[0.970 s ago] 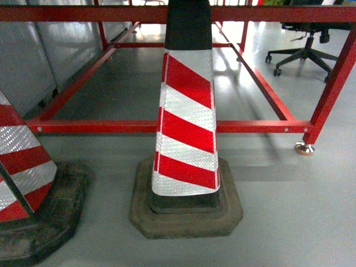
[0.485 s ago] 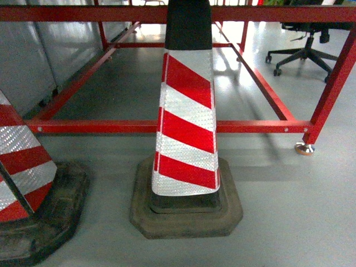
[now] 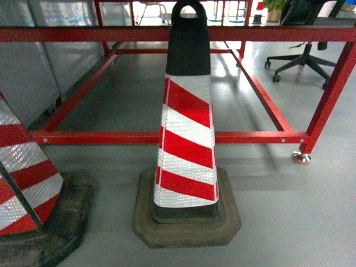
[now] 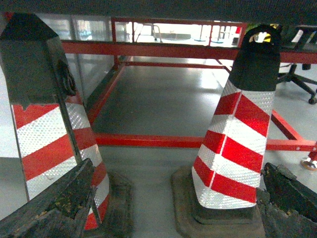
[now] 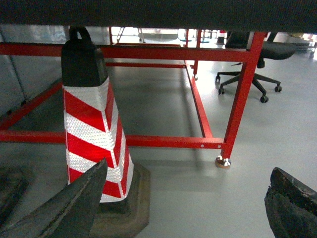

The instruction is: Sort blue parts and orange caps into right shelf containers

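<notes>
Head view was filled by a striped cone [image 3: 186, 144] on the grey floor [image 3: 289, 222], with a second cone [image 3: 25, 183] at 9 o'clock and a red frame [image 3: 261, 136] behind. No blue parts, orange caps, shelf or containers were seen. The left gripper [image 4: 171, 208] and right gripper [image 5: 183, 208] were held wide open, with nothing grasped.

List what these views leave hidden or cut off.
- Blue parts, orange caps, shelf, containers: in no view.
- Left cone: head view's left edge cuts it off.
- Office chair: seat partly hidden behind the red frame.
- Left gripper and right gripper: only finger edges show, wide apart.
</notes>
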You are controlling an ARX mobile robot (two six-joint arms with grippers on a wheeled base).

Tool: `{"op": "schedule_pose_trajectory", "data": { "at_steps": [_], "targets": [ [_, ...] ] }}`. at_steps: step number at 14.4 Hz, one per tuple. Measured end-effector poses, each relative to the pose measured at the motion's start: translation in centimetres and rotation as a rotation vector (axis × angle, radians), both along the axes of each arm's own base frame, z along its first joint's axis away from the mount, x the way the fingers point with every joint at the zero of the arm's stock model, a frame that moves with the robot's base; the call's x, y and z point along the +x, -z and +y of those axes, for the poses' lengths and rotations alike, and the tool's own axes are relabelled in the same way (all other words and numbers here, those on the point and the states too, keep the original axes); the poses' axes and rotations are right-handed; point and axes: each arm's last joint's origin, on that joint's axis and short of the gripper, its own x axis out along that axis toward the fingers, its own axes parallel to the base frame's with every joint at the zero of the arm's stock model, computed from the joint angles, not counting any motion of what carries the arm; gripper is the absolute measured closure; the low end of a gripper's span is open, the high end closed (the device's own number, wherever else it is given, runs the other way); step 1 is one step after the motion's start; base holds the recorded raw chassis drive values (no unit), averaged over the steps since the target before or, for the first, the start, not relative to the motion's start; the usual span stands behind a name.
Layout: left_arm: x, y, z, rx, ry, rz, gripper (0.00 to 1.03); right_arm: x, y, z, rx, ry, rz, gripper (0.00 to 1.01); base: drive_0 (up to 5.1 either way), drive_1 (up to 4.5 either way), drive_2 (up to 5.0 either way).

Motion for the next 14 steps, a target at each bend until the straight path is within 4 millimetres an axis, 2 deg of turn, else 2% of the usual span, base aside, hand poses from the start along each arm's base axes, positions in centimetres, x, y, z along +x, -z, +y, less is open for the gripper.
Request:
{"op": "schedule_pose_trajectory", "data": {
  "at_steps": [14],
  "targets": [
    [0.0,0.0,0.0,0.003,0.001,0.0,0.05,0.0,-0.02,0.0,0.007,-0.001,-0.002,0.03,0.0,0.0,0.0]
  ]
}}
